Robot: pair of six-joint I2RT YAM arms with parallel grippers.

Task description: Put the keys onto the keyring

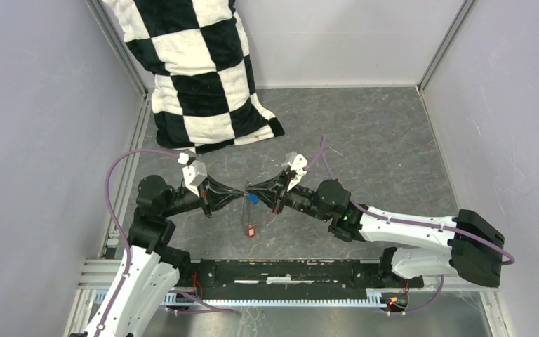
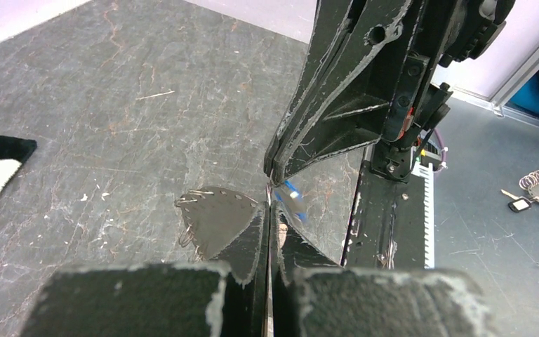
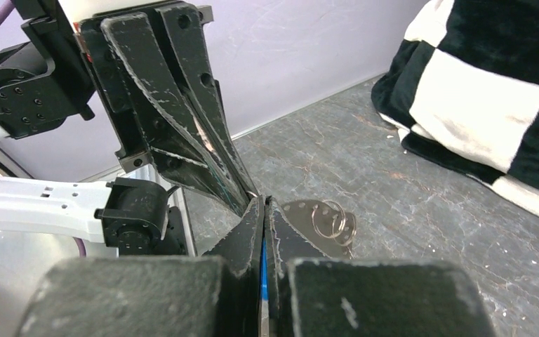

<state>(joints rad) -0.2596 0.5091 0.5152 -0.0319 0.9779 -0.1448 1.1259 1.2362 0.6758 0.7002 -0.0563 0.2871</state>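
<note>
Two arms, top: left tool [image 1: 241, 191] and right tool [image 1: 250, 191] tip-to-tip; keyring [image 1: 246, 212] trails to red key [image 1: 251, 231] at 6 o'clock | left wrist: I read left tool pressed together, apparently steadying keyring | right wrist: right tool pinches blue key [image 3: 262, 267], presumably to thread it.

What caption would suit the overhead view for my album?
Left arm and right arm meet, jaws shut, at a blue key, a red key nearby, a checkered pillow behind.
</note>
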